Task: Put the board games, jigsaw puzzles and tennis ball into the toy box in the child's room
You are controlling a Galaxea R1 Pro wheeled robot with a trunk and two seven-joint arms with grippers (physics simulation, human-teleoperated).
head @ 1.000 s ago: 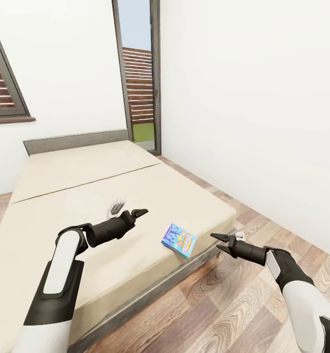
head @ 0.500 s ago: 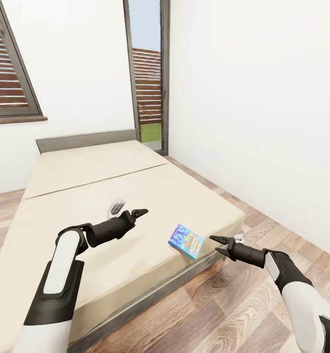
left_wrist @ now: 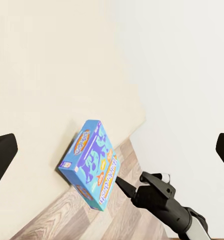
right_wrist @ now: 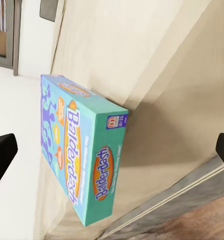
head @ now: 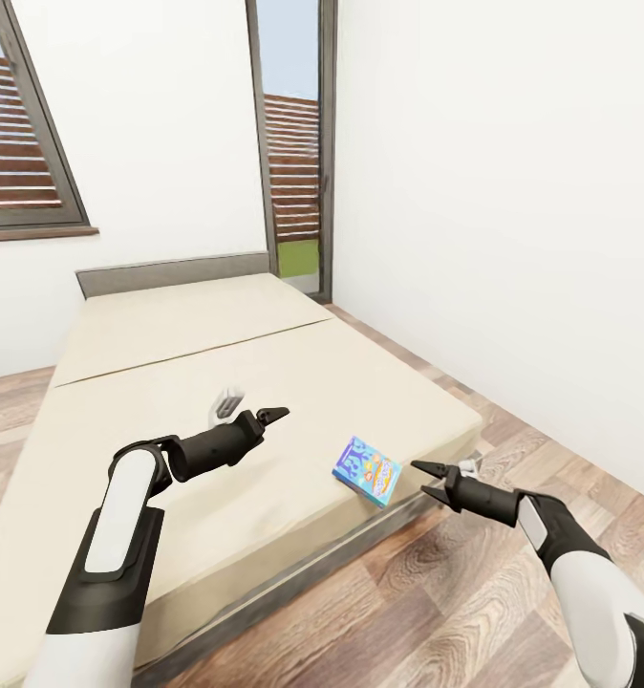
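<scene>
Head view is showing a light blue board game (head: pixel 367 470) lying flat near the bed's (head: pixel 169 354) right near corner; the right gripper (head: pixel 427 478) is hovering just beside it, jaws apart; the left gripper (head: pixel 255 413) is also spread; the box is probably light, stiff and smooth; gripping across its thin edge seems best.

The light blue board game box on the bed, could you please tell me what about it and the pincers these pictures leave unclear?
- Light blue printed board game box: underside hidden against the cream-covered bed, all views.
- Small print on its cover: too small in the head view.
- Left pincer: fingertips cut off by both side edges, left wrist view.
- Right pincer: likewise cut off, right wrist view.
</scene>
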